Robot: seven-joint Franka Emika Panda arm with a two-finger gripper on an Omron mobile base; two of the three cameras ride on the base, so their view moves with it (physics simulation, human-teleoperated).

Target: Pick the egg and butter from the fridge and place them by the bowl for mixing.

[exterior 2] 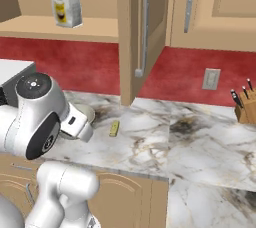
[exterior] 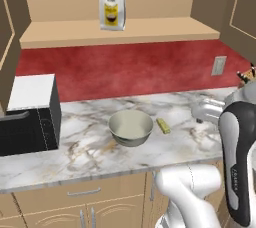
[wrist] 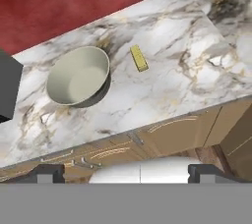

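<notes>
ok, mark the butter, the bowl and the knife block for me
butter (wrist: 139, 58): hand view, middle of its top face.
bowl (exterior: 131, 124): left base view, inner floor of the bowl.
knife block (exterior 2: 246, 111): right base view, front face of the wooden block.

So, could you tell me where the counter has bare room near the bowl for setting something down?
Bare marble lies in front of the bowl toward the counter edge, and right of the butter toward the knife block. It is tighter on the bowl's left, by the microwave, and between bowl and butter.
</notes>
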